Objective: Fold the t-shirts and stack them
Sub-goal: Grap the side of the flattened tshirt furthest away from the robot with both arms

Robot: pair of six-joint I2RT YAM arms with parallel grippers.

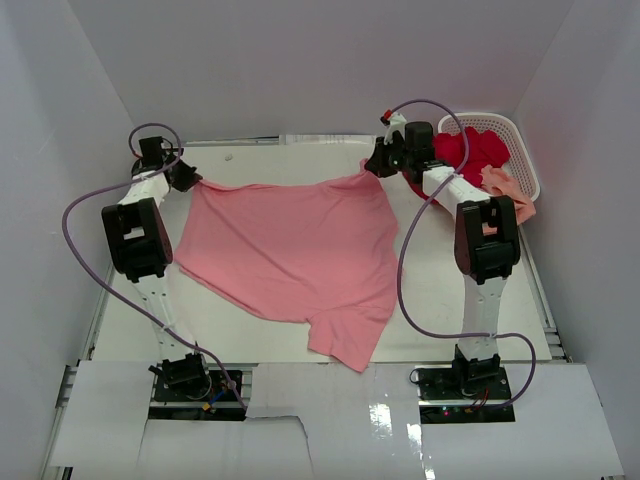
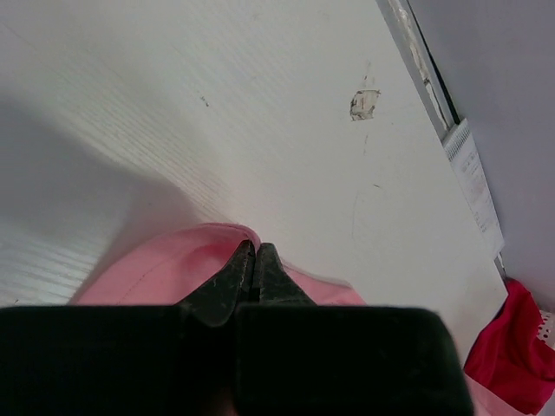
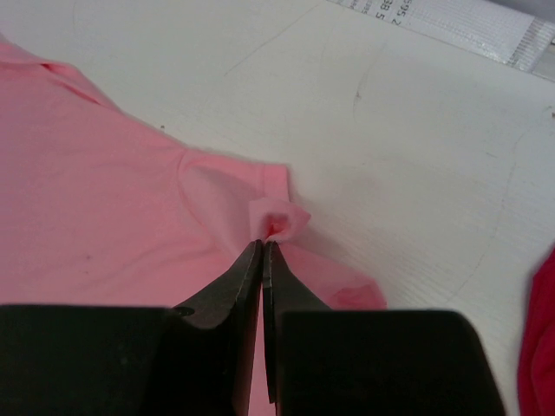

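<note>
A medium pink t-shirt (image 1: 290, 250) lies spread across the middle of the table, stretched between both arms along its far edge. My left gripper (image 1: 185, 178) is shut on its far left corner; the left wrist view shows pink cloth (image 2: 165, 269) pinched at the closed tips (image 2: 255, 247). My right gripper (image 1: 378, 165) is shut on the far right corner, where a small fold of pink cloth (image 3: 282, 217) bunches at its tips (image 3: 263, 244). A deep red t-shirt (image 1: 470, 152) and a pale peach-salmon t-shirt (image 1: 505, 190) lie in the basket at the back right.
A white perforated basket (image 1: 520, 145) stands at the back right corner, close behind the right arm. White walls enclose the table on three sides. A strip of tape (image 3: 468, 30) runs along the far table edge.
</note>
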